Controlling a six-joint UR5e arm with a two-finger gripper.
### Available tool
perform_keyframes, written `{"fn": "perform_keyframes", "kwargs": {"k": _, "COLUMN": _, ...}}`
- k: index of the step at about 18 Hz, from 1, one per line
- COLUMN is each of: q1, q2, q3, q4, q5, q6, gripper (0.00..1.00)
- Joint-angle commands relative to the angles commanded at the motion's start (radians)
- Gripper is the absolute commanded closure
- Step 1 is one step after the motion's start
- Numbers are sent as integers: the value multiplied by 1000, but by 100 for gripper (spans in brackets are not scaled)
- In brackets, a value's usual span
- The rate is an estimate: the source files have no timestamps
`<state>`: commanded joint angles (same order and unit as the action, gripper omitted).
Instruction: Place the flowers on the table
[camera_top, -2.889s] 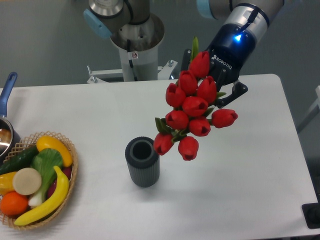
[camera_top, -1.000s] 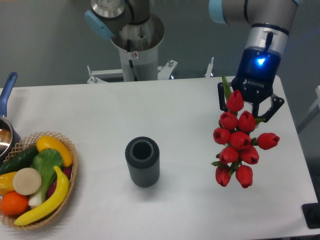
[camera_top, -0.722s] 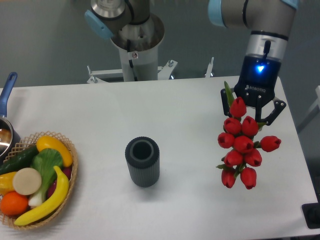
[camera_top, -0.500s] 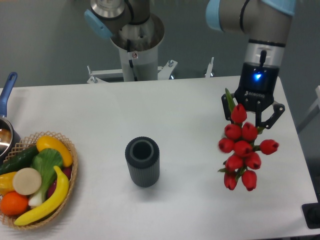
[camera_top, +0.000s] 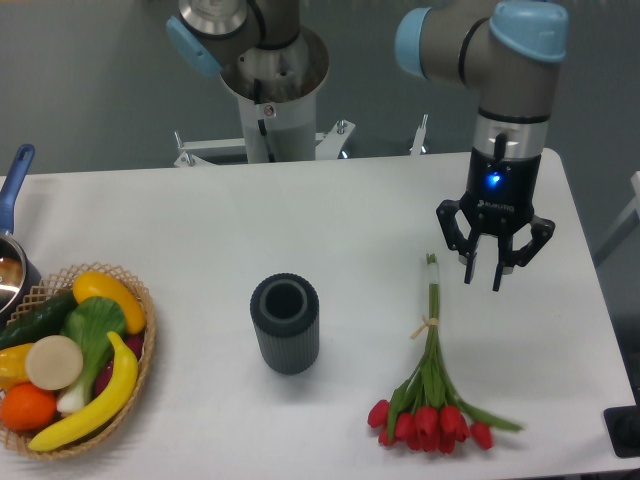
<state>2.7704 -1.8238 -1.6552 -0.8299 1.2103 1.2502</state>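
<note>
Red flowers (camera_top: 430, 390) now lying on table (camera_top: 180, 230); pincer (camera_top: 483, 281) open, released, empty.

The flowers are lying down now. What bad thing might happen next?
The flowers lie with their red heads close to the table's near edge, so a small bump might push them off. The gripper, jaws open, hangs well above and to one side of the stem tips, so it might snag them if it comes down that way.

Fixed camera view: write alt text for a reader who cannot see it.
A bunch of red tulips lies flat on the white table, blooms toward the near edge, with the open gripper above its stem end. A dark ribbed vase stands left of it; a fruit basket sits far left.
</note>
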Motion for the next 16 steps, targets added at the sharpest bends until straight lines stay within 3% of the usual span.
{"fn": "perform_keyframes", "kwargs": {"k": 1, "q1": 2, "q2": -8, "q3": 6, "q4": 2, "q5": 0, "q6": 2, "gripper": 48}}
{"fn": "perform_keyframes", "kwargs": {"k": 2, "q1": 2, "q2": -12, "q3": 12, "q4": 3, "q5": 0, "q6": 5, "gripper": 31}}
{"fn": "perform_keyframes", "kwargs": {"k": 3, "q1": 2, "q2": -26, "q3": 18, "q4": 8, "q5": 3, "q6": 26, "gripper": 1}}
{"fn": "perform_keyframes", "kwargs": {"k": 9, "q1": 9, "q2": -28, "q3": 21, "q4": 8, "q5": 32, "q6": 68, "gripper": 0}}
{"fn": "perform_keyframes", "kwargs": {"k": 14, "q1": 18, "q2": -12, "q3": 29, "q4": -8, "q5": 329, "q6": 72, "gripper": 0}}
{"fn": "perform_keyframes", "kwargs": {"k": 16, "q1": 21, "q2": -9, "q3": 28, "q4": -11, "q5": 356, "q6": 74, "gripper": 0}}
